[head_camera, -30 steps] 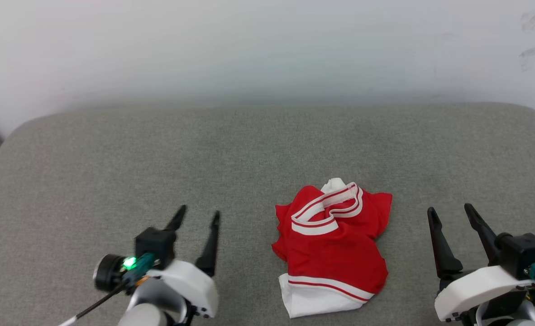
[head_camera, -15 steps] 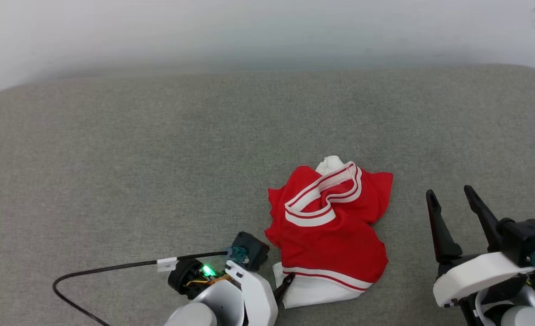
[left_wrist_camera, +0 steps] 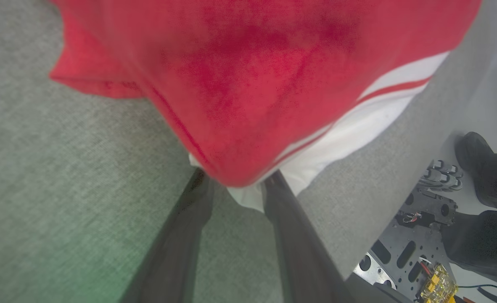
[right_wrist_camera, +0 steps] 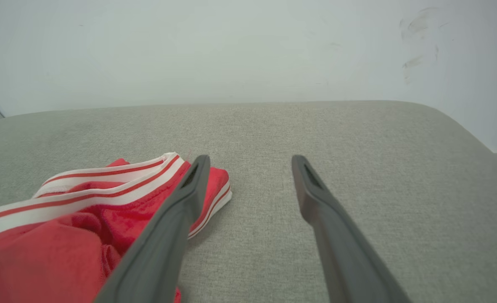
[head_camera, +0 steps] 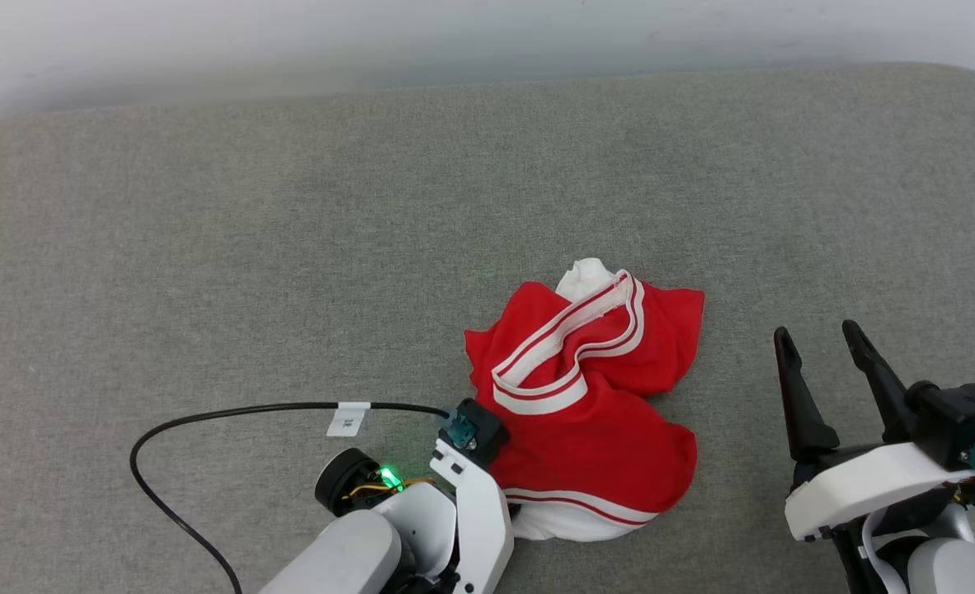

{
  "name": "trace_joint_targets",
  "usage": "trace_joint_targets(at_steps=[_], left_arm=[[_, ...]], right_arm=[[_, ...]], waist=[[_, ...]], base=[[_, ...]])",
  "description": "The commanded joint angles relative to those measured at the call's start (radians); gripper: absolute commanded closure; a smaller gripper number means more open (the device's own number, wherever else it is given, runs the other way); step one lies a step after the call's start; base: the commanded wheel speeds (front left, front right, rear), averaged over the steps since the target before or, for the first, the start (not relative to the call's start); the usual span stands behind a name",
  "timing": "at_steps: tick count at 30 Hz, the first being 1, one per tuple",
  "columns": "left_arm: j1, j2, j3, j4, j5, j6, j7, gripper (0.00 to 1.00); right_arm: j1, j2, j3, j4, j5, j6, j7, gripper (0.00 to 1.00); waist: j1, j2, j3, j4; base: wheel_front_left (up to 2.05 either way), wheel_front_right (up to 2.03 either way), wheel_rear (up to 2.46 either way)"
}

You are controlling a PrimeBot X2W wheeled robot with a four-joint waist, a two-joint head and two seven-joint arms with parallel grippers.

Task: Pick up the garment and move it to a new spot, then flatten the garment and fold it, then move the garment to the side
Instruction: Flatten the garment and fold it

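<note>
- A red shirt (head_camera: 595, 412) lies crumpled on a grey fabric-covered table (head_camera: 207, 206), right of centre and towards the near edge in the head view; the same shirt shows in the left wrist view (left_wrist_camera: 252, 84) and the right wrist view (right_wrist_camera: 76, 219).
- The shirt is bunched rather than flat; a white band with thin red stripes loops across its upper half, a white panel edged with a red stripe lies along its near hem, and a small white fold pokes out at the far end.
- The left tool (left_wrist_camera: 236, 181) is at the shirt's near left corner, its white wrist pressed against the cloth in the head view; its two dark fingers (left_wrist_camera: 189, 235) stand partly apart with grey table showing between them; their tips are hidden under the overhanging red and white hem, so I cannot tell whether they have pinched the cloth.
- The right tool (head_camera: 817, 332) sits to the right of the shirt, apart from it, fingers pointing away from the robot; its fingers are spread wide with nothing between them (right_wrist_camera: 250, 159).
- A black cable (head_camera: 232, 410) with a white tag curves across the table from the left wrist; a green light (head_camera: 388, 476) glows on that wrist.
- A pale wall (right_wrist_camera: 231, 50) rises behind the table.
</note>
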Motion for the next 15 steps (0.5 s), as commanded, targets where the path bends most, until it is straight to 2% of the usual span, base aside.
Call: trace_joint_targets(at_steps=[1, 4, 8, 15], left_arm=[[0.049, 0.002, -0.028, 0.053, -0.007, -0.002, 0.025, 1.00], [0.036, 0.019, -0.006, 0.019, 0.004, 0.007, -0.018, 1.00], [0.015, 0.062, 0.047, -0.057, 0.016, 0.041, -0.069, 1.00], [0.068, 0.197, 0.194, -0.209, -0.016, 0.161, -0.072, 1.00]], right_arm=[[-0.010, 0.001, -0.003, 0.006, 0.002, -0.001, -0.008, 0.00], [-0.002, 0.001, -0.015, 0.018, 0.009, -0.001, -0.011, 0.00], [0.008, 0.001, -0.021, 0.028, 0.012, -0.001, -0.011, 0.00], [0.024, 0.001, -0.028, 0.033, 0.018, -0.001, -0.008, 0.00]], waist=[[0.0000, -0.0001, -0.004, 0.002], [0.0000, -0.0001, -0.019, 0.015], [0.0000, -0.0001, -0.047, 0.045], [0.0000, -0.0001, -0.082, 0.088]], base=[[0.00, 0.00, 0.00], [0.00, 0.00, 0.00], [0.00, 0.00, 0.00], [0.00, 0.00, 0.00]])
